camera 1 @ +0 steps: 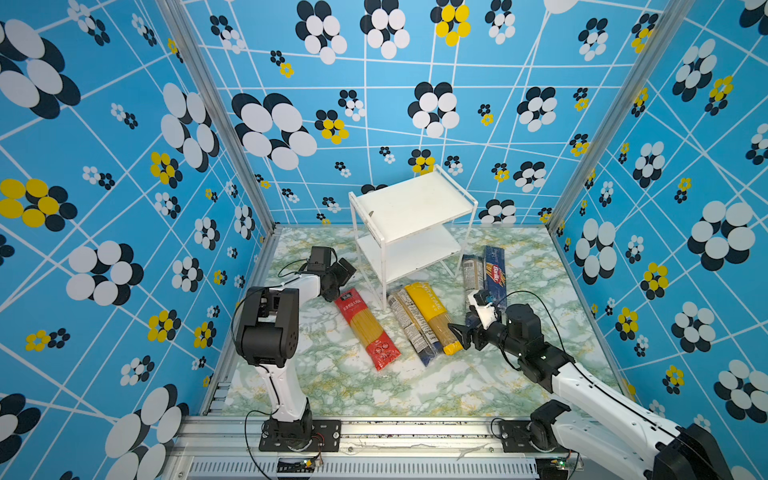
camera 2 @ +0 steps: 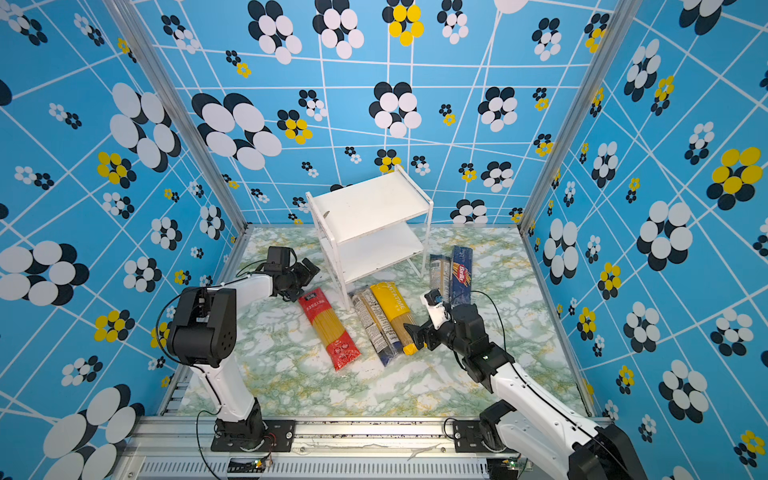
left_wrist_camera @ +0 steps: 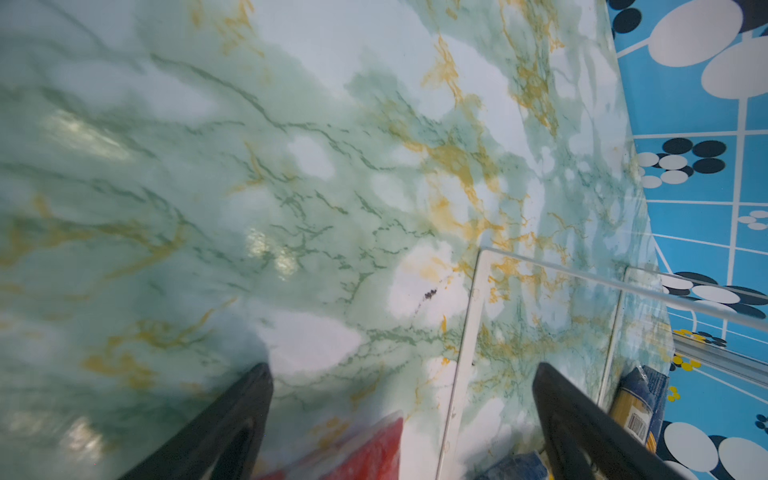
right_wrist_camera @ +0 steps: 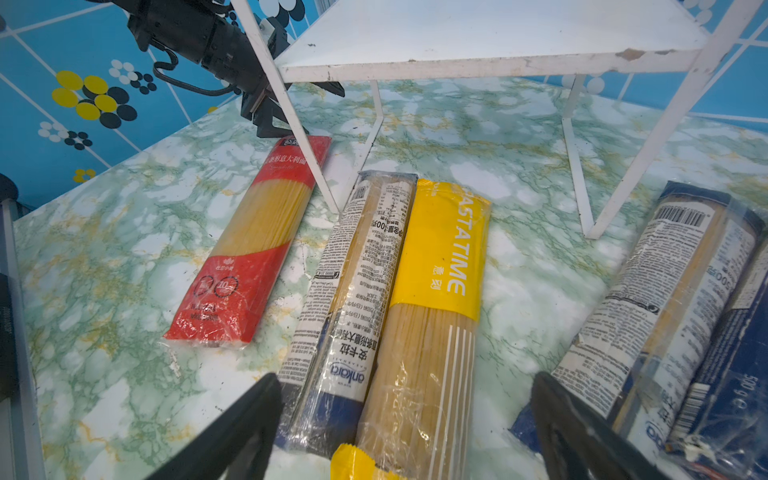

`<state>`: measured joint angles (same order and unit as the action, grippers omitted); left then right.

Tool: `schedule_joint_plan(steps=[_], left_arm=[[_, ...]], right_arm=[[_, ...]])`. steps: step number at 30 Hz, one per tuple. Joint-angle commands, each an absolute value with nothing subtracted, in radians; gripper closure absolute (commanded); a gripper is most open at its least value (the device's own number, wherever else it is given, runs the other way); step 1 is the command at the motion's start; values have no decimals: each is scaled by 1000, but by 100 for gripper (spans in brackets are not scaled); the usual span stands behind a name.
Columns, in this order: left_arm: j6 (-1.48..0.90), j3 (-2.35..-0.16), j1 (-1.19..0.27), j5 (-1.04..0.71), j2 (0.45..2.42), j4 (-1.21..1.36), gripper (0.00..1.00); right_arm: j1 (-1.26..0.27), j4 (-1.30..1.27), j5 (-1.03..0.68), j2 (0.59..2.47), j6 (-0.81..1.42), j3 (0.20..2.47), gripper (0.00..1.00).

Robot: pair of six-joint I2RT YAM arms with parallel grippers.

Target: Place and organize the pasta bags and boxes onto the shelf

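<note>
The white two-tier shelf [camera 1: 411,224] [camera 2: 370,224] stands empty at the back. All packs lie flat on the table. In front of the shelf are a red-ended pack [camera 1: 368,328] [right_wrist_camera: 257,245], a see-through navy-ended pack [camera 1: 411,326] [right_wrist_camera: 357,282] and a yellow pack [camera 1: 432,316] [right_wrist_camera: 436,291]. To its right are another see-through pack [camera 1: 473,272] [right_wrist_camera: 656,299] and the navy Barilla box [camera 1: 495,270] [camera 2: 462,270]. My right gripper [camera 1: 461,334] [right_wrist_camera: 405,378] hangs open over the yellow pack's near end. My left gripper [camera 1: 345,270] [left_wrist_camera: 401,368] is open above the red pack's far end.
The green marble table [camera 1: 332,386] is boxed in by blue flower-patterned walls [camera 1: 124,208] on three sides. An aluminium rail [camera 1: 374,432] runs along the front edge. The shelf's thin front-left leg [left_wrist_camera: 461,353] stands close to my left gripper.
</note>
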<state>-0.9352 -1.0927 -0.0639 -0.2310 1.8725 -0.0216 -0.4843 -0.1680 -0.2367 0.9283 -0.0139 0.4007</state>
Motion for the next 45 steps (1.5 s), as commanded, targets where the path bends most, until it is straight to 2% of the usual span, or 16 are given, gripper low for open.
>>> schedule_joint_plan(steps=[1, 5, 13, 21, 24, 32, 45], left_arm=[[-948, -1025, -73, -258, 1858, -1, 1], [-950, -987, -90, -251, 1856, 20, 1], [-968, -871, -135, -225, 1725, 34, 1], [-996, -702, -141, -186, 1547, 33, 1], [-981, -675, -141, -191, 1503, 2, 1], [-897, -666, -130, -124, 1308, -181, 1], [-765, -539, -80, -197, 904, -291, 1]], right_arm=[[-491, -198, -224, 914, -1, 386, 4], [-491, -198, -228, 917, -1, 385, 4], [-492, -189, -248, 917, -2, 391, 4], [-503, -149, -395, 973, -5, 433, 6], [-554, -127, -420, 1018, -28, 459, 7], [-748, -46, -335, 1145, -128, 555, 7], [-912, -293, -290, 1448, -79, 635, 8]])
